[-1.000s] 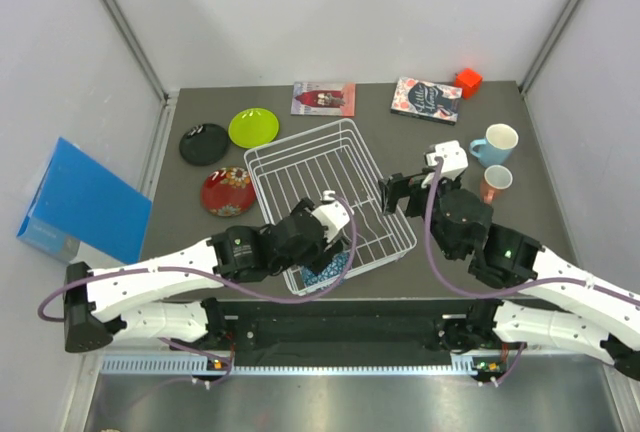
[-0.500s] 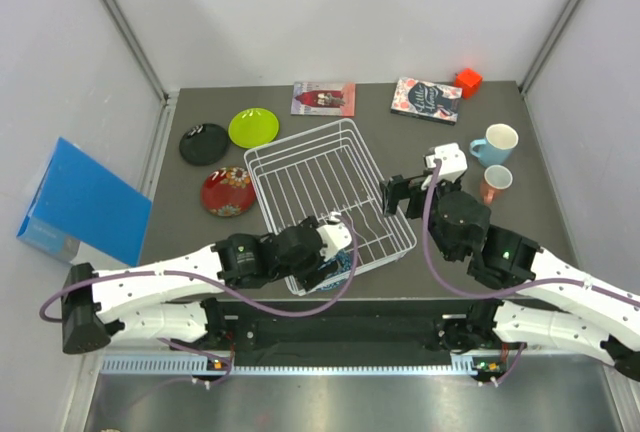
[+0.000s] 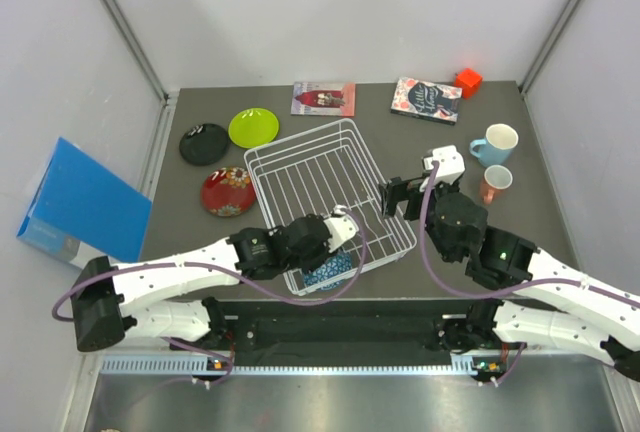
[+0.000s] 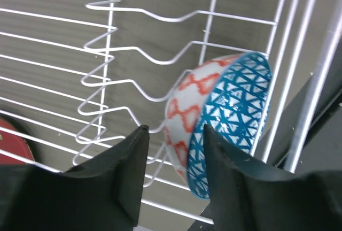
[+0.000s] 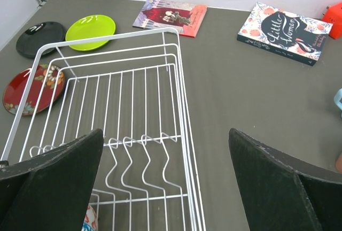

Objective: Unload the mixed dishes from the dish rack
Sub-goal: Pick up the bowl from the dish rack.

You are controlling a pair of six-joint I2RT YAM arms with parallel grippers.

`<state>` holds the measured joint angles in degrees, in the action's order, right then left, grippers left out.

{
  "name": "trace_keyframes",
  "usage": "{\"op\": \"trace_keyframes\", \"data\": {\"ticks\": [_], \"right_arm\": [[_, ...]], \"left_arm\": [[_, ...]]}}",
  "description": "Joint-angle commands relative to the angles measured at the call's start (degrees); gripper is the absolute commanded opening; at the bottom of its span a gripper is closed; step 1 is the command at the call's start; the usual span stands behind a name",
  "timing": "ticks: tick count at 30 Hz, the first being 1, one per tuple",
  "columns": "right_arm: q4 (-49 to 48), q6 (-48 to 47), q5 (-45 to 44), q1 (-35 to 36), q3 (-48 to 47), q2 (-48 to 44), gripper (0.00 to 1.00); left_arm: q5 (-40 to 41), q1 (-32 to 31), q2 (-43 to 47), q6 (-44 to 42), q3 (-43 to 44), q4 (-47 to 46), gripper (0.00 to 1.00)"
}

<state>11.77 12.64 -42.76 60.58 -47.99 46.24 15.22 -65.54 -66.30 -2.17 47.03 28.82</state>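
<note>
Left fingers (image 4: 123, 172) half-parted astride wall of blue-patterned bowl (image 4: 224, 118), outer gap visible, not pinched. Bowl stands on edge, near left corner of dish rack (image 3: 310, 167). Close squarely on wall; lift straight up, clear of rack. Right fingers (image 5: 53, 183) spread wide, empty, above rack.

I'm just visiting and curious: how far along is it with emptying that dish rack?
Nearly done. The black plate, lime green plate and red patterned plate lie left of the dish rack; the light blue mug and pink cup stand right of it. In hand: the left claw straddles the blue-patterned bowl, the only dish left inside.
</note>
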Motion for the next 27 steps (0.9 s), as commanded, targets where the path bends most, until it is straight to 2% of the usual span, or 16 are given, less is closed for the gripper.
{"op": "trace_keyframes", "data": {"ticks": [1, 2, 9, 11, 15, 27], "right_arm": [[-2.8, 0.8, 0.7, -0.5, 0.3, -0.3, 1.00], [-2.8, 0.8, 0.7, -0.5, 0.3, -0.3, 1.00], [-2.8, 0.5, 0.5, -0.5, 0.9, -0.7, 1.00], [-2.8, 0.6, 0.5, -0.5, 1.1, -0.9, 1.00], [-2.9, 0.6, 0.5, -0.5, 1.2, -0.9, 1.00], [-2.7, 0.7, 0.6, -0.5, 1.1, -1.0, 1.00]], "left_arm": [[-1.4, 2.3, -1.0, -1.6, 2.2, -3.2, 0.44], [-1.7, 2.3, -1.3, -1.6, 2.3, -3.2, 0.40], [-3.1, 2.4, -2.5, -1.3, 2.2, -3.0, 0.34], [-3.4, 2.4, -2.7, -1.1, 2.1, -3.2, 0.28], [-3.2, 2.4, -3.1, -1.2, 2.3, -3.1, 0.01], [-5.0, 2.3, -0.3, -1.4, 7.5, -0.9, 0.00]]}}
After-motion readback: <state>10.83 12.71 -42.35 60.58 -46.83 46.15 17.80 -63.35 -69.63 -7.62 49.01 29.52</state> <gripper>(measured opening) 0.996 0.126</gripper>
